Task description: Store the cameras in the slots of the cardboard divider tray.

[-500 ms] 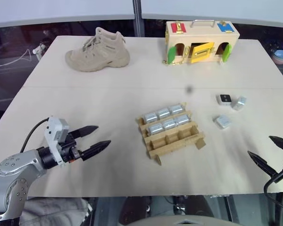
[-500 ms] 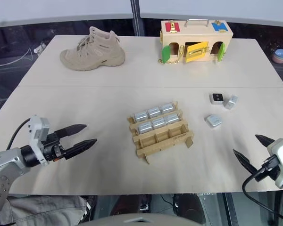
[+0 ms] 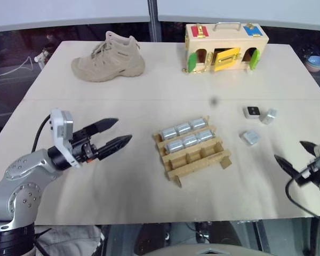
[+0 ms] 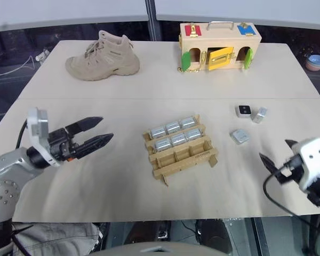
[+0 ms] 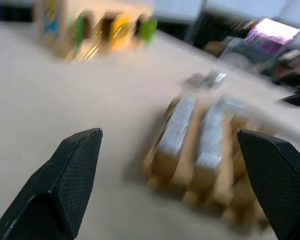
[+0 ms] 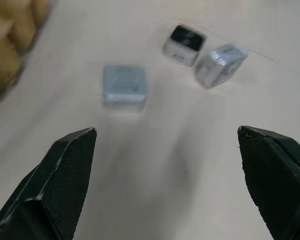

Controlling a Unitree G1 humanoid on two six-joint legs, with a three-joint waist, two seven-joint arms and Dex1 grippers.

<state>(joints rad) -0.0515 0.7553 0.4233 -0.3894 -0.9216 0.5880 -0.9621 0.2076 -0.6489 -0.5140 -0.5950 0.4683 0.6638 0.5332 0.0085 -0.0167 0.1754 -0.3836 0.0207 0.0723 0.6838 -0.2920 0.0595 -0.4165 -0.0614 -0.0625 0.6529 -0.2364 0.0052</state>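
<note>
Spreading wide and empty, both end effectors, left (image 3: 113,134) and right (image 6: 166,150); no legible writing on cameras (image 3: 186,134).

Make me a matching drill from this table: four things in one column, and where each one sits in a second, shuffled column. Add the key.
Things:
1. boot
2. latch box
3. tray
4. loose cameras

Places:
A. table's middle, six cameras in its slots, near row empty
B. far left part of the table
C. right of the tray, on the bare tabletop
D. far edge, right of the boot

Pairs: 1-B, 2-D, 3-A, 4-C
</note>
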